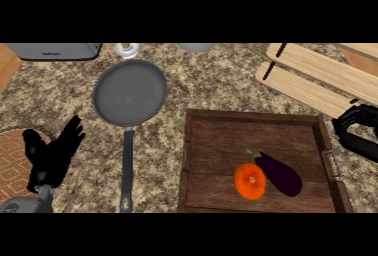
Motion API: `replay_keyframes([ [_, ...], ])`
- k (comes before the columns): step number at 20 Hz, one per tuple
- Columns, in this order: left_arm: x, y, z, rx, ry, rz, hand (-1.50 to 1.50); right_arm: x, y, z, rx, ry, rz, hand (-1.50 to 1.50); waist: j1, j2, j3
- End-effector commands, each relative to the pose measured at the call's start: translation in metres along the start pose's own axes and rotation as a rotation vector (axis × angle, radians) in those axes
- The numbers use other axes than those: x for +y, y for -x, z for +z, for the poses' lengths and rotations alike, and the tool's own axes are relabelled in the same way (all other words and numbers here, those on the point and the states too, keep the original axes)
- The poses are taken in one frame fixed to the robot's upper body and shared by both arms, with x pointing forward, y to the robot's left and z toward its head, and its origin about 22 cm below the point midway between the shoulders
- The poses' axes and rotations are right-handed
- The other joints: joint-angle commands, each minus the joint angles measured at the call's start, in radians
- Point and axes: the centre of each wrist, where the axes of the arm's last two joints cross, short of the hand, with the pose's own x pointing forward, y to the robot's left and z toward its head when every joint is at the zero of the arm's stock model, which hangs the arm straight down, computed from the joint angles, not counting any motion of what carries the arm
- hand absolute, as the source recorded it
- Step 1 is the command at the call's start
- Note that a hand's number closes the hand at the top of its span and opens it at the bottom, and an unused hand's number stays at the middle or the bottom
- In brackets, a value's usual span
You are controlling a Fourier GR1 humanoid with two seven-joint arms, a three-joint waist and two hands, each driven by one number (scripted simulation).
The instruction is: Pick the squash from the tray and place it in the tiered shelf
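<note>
An orange round squash lies in the brown wooden tray at the lower right, touching a dark purple eggplant on its right. The tiered shelf of pale wooden slats stands at the upper right. My right hand is at the right edge, beside the tray's right wall, with fingers curled and nothing in them. My left hand rests open at the lower left, fingers up, far from the tray.
A grey frying pan lies left of the tray, its handle pointing toward me. A toaster stands at the back left, with a small cup and a grey bowl beside it. A patterned mat shows at the left edge.
</note>
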Motion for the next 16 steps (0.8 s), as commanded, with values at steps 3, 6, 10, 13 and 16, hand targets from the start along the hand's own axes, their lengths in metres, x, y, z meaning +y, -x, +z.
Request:
replay_keyframes([
  [3, -0.02, 0.012, 0.001, 0.049, 0.074, 0.049, 0.0, -0.031, 0.041, 0.024, -0.037, -0.034, -0.102, -1.5, 0.01, -0.006, 0.005],
  [6, -0.016, 0.018, 0.009, 0.104, 0.047, 0.041, 0.0, -0.016, 0.029, 0.041, -0.103, -0.166, -0.069, -1.5, 0.005, -0.008, 0.005],
  [10, -0.022, 0.007, 0.009, 0.087, 0.052, 0.048, 0.0, -0.029, 0.002, 0.05, -0.111, -0.367, -0.027, -1.5, 0.0, -0.011, 0.004],
  [13, -0.005, 0.019, 0.006, 0.076, 0.042, 0.052, 0.0, -0.021, -0.035, 0.048, -0.091, -0.421, 0.044, -1.5, 0.003, -0.01, 0.003],
  [16, -0.013, 0.007, -0.002, 0.099, 0.057, 0.056, 0.0, -0.023, -0.064, 0.047, -0.079, -0.48, 0.103, -1.5, 0.003, -0.009, 0.003],
])
